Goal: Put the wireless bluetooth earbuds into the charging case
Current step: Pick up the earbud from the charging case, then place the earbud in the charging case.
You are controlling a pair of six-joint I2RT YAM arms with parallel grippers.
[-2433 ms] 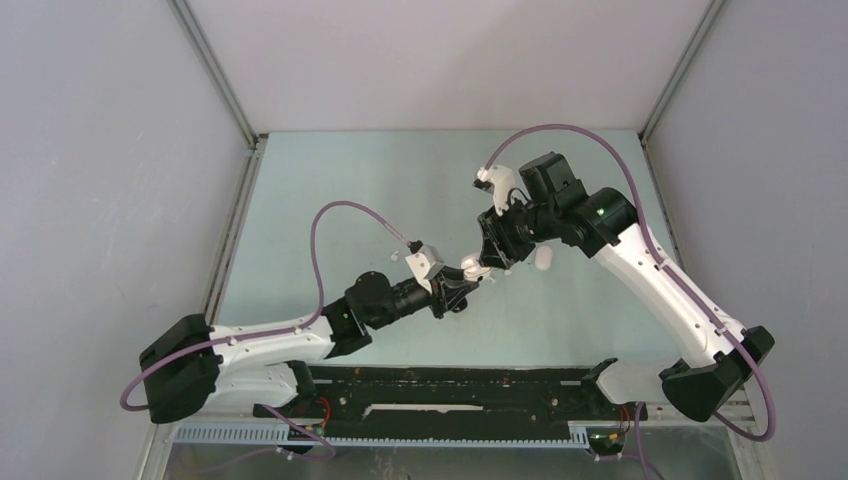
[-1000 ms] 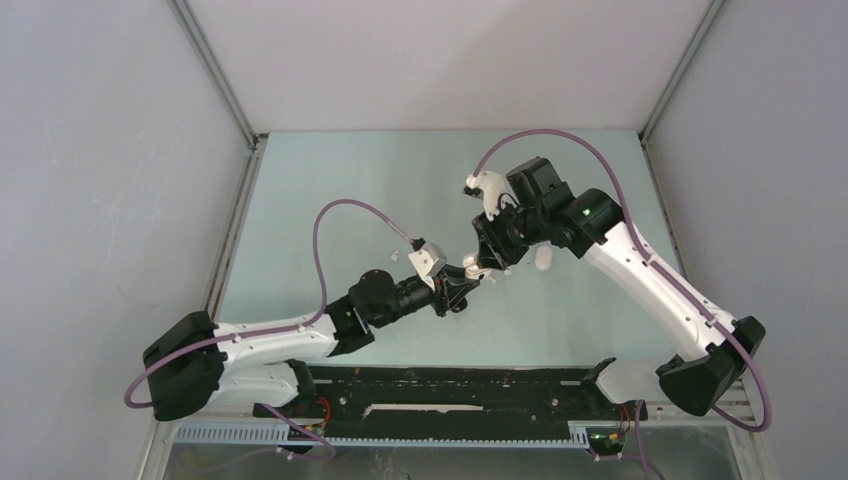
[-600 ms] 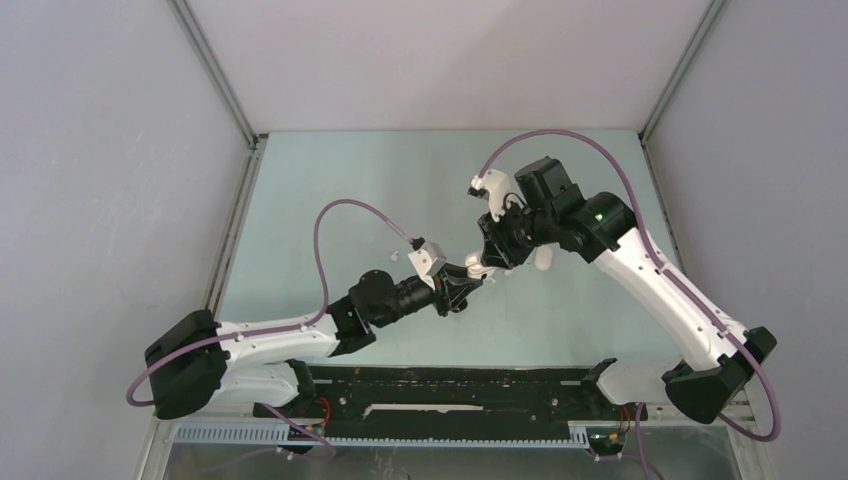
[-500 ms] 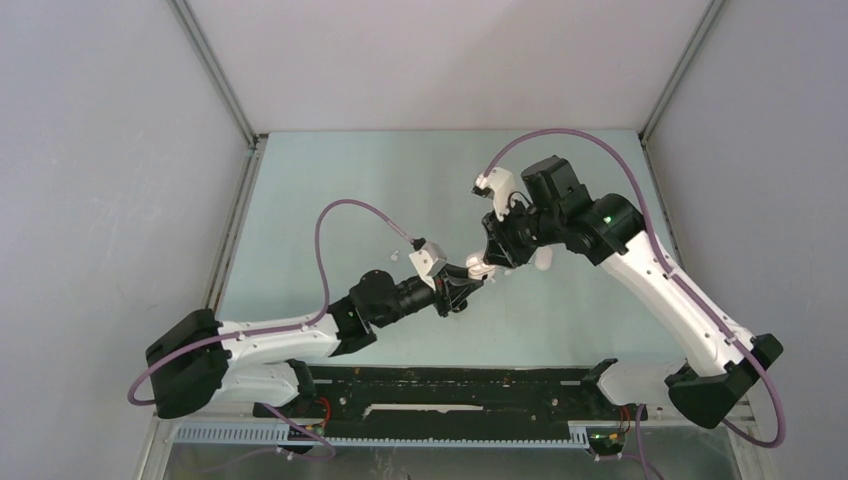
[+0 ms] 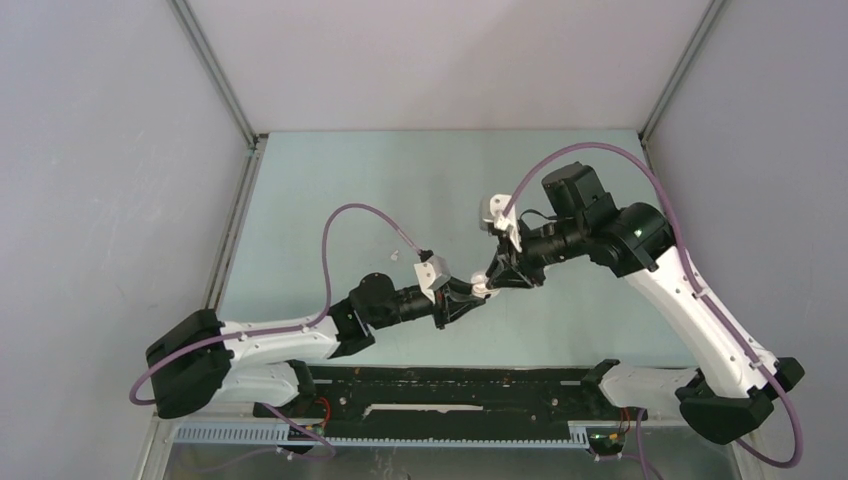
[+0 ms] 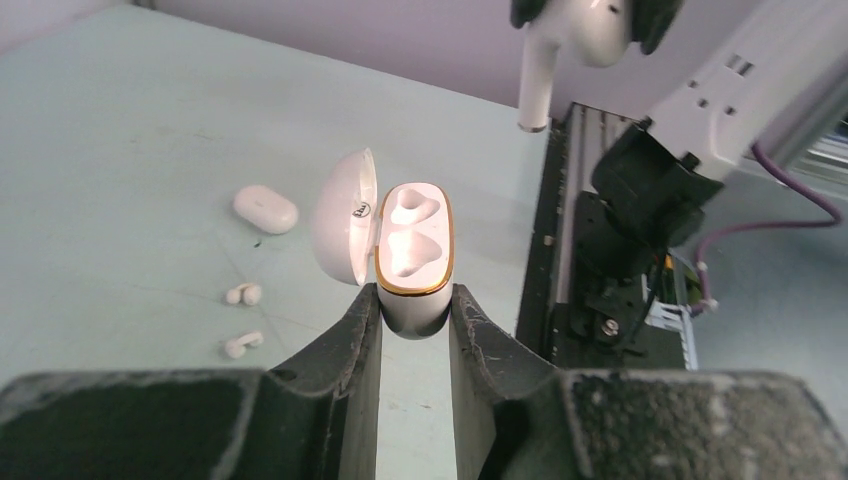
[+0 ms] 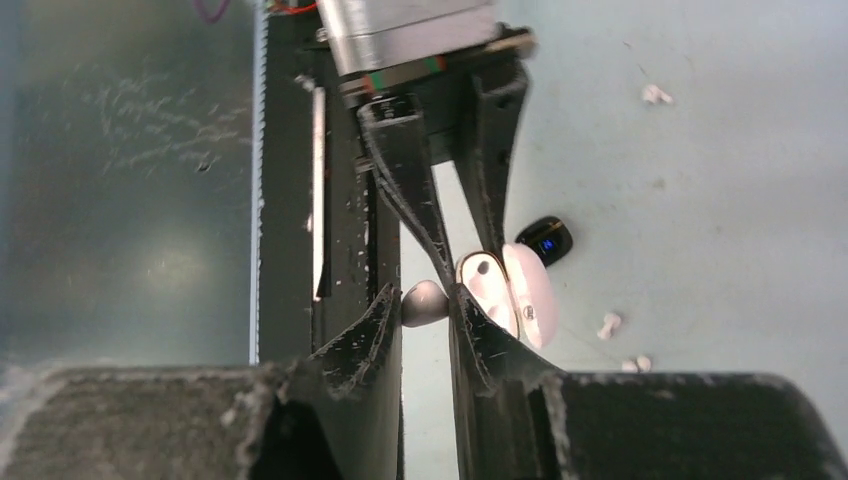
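2 grips: left gripper [image 6: 413, 300] clamps open gold-rimmed case [image 6: 412, 245], right gripper [image 7: 424, 300] white stemmed earbud [image 6: 540, 60].

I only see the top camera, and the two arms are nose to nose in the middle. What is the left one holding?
Observer: The left fingers are clamped on a white charging case, lid open, both pockets empty.
Operator: What about the other arm?
Observer: The right fingers pinch a white earbud with a stem, held clear of the case.
Operator: Anything else I'm missing?
Observer: A small black case with a blue light lies on the table.
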